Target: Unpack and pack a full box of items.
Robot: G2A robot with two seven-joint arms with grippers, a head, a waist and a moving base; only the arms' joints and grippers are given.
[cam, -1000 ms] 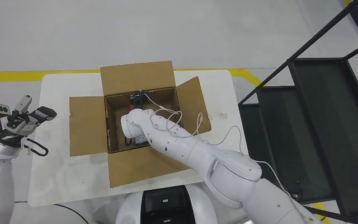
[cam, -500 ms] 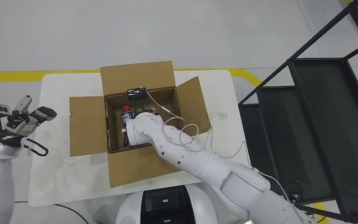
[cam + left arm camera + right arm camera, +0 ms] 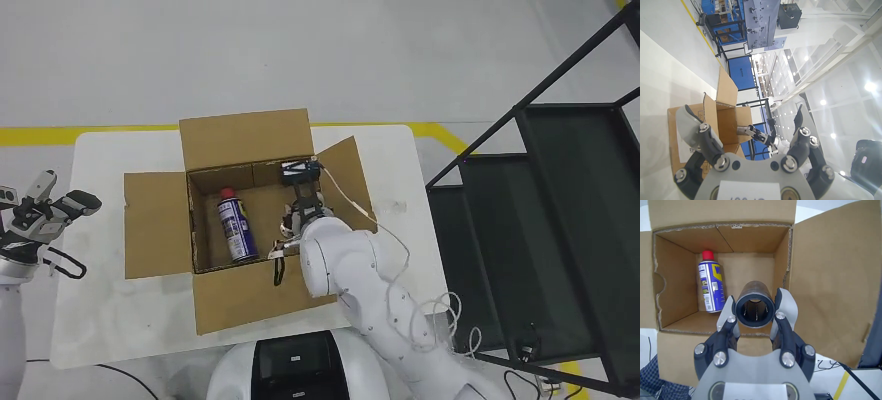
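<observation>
An open cardboard box (image 3: pixel 245 135) stands mid-table with all flaps folded out. A blue spray can (image 3: pixel 236 228) with a red cap lies on its floor along the left wall, also seen as the can (image 3: pixel 711 285). My right gripper (image 3: pixel 755 294) is shut on a dark metal cylinder (image 3: pixel 753 287), a hollow bearing sleeve, held above the right half of the box (image 3: pixel 819 275). From above, the right gripper (image 3: pixel 298 212) hangs just inside the right wall. The left gripper (image 3: pixel 742 111) is open and holds nothing. It sits as the left gripper (image 3: pixel 62 195) at the table's left edge, away from the box (image 3: pixel 725 117).
The white table (image 3: pixel 395 170) has bare room right of the box and along its left side. A white cable loops along the right arm. A black stair frame (image 3: pixel 540 200) stands off the table's right side.
The right arm has swung from the box's left-middle to its right side, with the metal cylinder in its gripper. This uncovered the spray can. The left arm has not moved.
</observation>
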